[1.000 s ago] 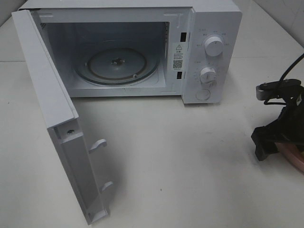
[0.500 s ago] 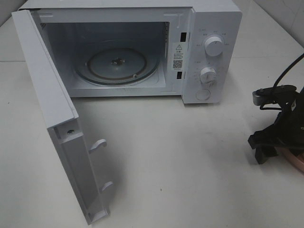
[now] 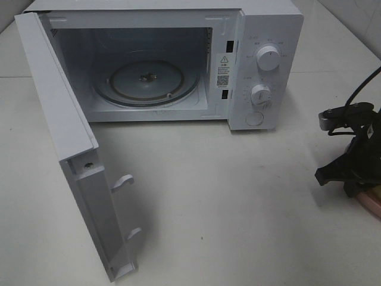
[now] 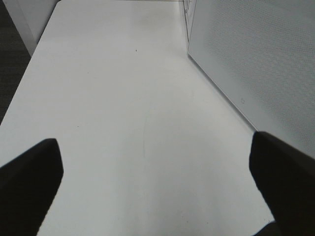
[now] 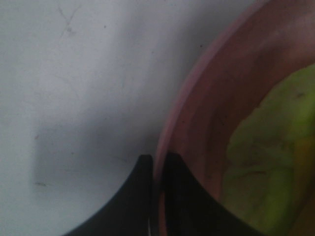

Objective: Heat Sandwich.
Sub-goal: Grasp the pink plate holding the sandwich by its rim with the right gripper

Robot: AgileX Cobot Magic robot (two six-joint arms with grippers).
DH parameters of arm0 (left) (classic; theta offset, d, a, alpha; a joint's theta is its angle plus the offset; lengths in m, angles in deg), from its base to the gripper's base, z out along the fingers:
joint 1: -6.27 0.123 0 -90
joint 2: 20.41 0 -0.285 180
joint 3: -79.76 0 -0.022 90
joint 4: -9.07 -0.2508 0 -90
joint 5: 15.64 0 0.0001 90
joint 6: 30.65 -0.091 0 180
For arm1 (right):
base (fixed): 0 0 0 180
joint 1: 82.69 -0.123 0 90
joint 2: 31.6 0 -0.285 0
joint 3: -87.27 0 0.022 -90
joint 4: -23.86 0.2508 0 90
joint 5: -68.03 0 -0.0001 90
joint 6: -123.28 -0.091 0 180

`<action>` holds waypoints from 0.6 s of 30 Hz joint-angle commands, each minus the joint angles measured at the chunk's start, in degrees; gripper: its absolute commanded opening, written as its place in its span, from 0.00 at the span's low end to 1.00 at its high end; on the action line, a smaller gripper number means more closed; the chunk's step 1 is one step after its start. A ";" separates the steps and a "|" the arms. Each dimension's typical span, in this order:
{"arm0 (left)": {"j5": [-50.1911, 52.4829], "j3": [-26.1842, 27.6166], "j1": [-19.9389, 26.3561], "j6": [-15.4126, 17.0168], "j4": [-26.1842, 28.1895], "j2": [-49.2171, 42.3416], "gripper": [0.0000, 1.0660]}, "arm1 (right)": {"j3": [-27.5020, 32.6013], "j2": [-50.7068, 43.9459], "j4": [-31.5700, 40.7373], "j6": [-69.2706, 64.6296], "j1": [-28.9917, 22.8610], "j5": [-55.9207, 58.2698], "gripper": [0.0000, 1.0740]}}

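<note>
The yellowish-green sandwich (image 5: 270, 162) lies on a round pink plate (image 5: 197, 98). In the right wrist view my right gripper (image 5: 157, 169) is shut on the plate's rim, one finger outside it and one inside. From the high camera the right gripper (image 3: 351, 179) sits low at the table's right edge, over the plate (image 3: 372, 202), which barely shows; the sandwich is hidden there. The white microwave (image 3: 262, 36) stands at the back with its door (image 3: 65, 143) swung wide open and its glass turntable (image 3: 146, 83) bare. My left gripper (image 4: 157, 182) is open over bare table beside the door (image 4: 256, 59).
The open door juts far forward on the left of the white table (image 3: 226, 196). Two knobs (image 3: 268, 58) sit on the microwave's right panel. A black cable (image 3: 363, 83) runs up from the right arm.
The right gripper's fingers have closed onto the pink plate's rim. The right arm shifted slightly at the table's right edge. The left gripper and the microwave have not moved.
</note>
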 commanded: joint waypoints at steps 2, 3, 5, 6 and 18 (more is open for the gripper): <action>0.69 0.00 -0.06 0.00 0.06 -0.97 0.92 | 0.11 0.17 0.34 -1.03 0.23 0.40 0.00; 0.69 0.00 -0.06 0.00 0.06 -0.97 0.92 | 0.11 0.17 0.34 -1.03 0.23 0.40 0.00; 0.69 0.00 -0.06 0.00 0.06 -0.97 0.92 | 0.11 0.17 0.34 -0.86 0.23 0.40 0.00; 0.69 0.00 -0.06 0.00 0.06 -0.97 0.92 | 0.11 0.17 0.34 -0.86 0.23 0.40 0.00; 0.69 0.00 -0.06 0.00 0.06 -0.97 0.92 | 0.11 0.17 -0.57 -0.86 0.23 1.32 0.00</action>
